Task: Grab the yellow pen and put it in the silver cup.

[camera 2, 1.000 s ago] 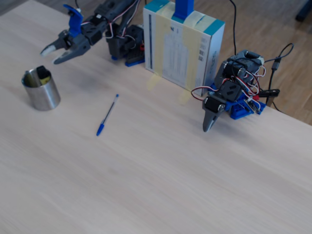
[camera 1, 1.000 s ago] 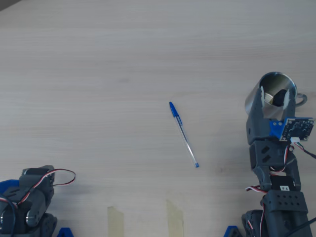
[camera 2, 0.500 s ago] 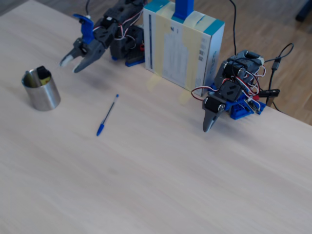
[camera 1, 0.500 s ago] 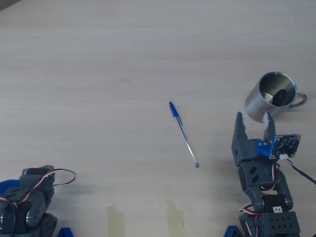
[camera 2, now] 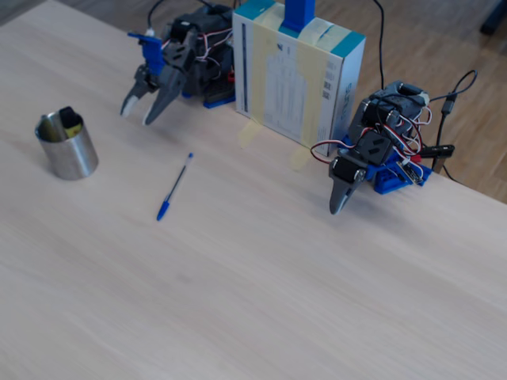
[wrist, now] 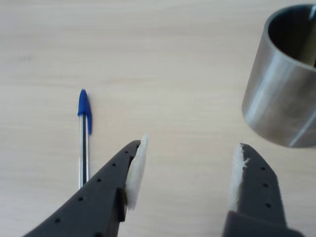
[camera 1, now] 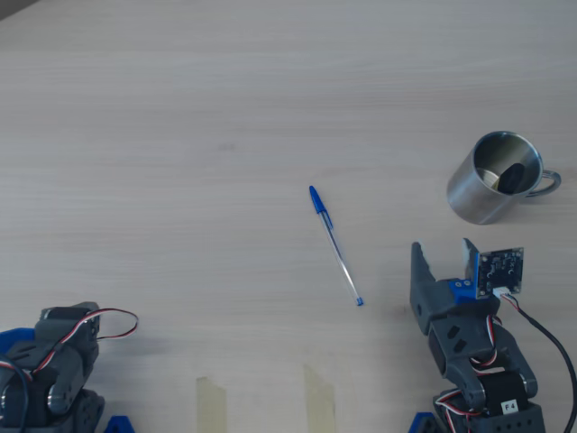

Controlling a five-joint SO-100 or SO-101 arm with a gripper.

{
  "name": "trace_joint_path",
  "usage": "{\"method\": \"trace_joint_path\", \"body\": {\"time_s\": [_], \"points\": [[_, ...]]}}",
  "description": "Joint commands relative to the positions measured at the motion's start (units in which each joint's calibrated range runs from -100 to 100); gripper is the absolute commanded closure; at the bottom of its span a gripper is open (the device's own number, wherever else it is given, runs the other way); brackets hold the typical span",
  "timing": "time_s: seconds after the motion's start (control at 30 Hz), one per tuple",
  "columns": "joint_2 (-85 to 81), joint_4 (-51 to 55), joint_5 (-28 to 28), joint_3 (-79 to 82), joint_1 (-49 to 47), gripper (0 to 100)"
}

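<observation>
Silver cup (camera 1: 494, 188): upright on the pale wood worktop (camera 1: 180, 108), far right in the overhead view; loop handle on its right side.

Yellow pen (camera 2: 71, 121): standing inside the cup, black cap showing above the rim in the fixed view.

Claw (camera 1: 443, 255): released, both fingers spread and holding nothing; near the cup in the overhead view, clear of it, tips pointing toward it.

Ballpoint, blue cap (camera 1: 334, 244): lying flat mid-worktop, left of the claw in the overhead view, untouched.

Second arm (camera 2: 372, 154): folded, right side of the fixed view.

Card box (camera 2: 297, 73): upright between the two arms.
</observation>
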Motion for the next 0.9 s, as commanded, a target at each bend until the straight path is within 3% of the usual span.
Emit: {"method": "trace_joint_path", "body": {"time_s": [0.0, 0.37, 0.63, 0.87], "points": [[-1.66, 8.45, 0.27, 0.72, -0.28, 73], [-1.75, 31.36, -0.20, 0.90, 0.59, 73], [-1.66, 33.25, 4.85, 0.90, 1.81, 74], [-1.58, 33.25, 4.79, 0.90, 2.95, 99]]}}
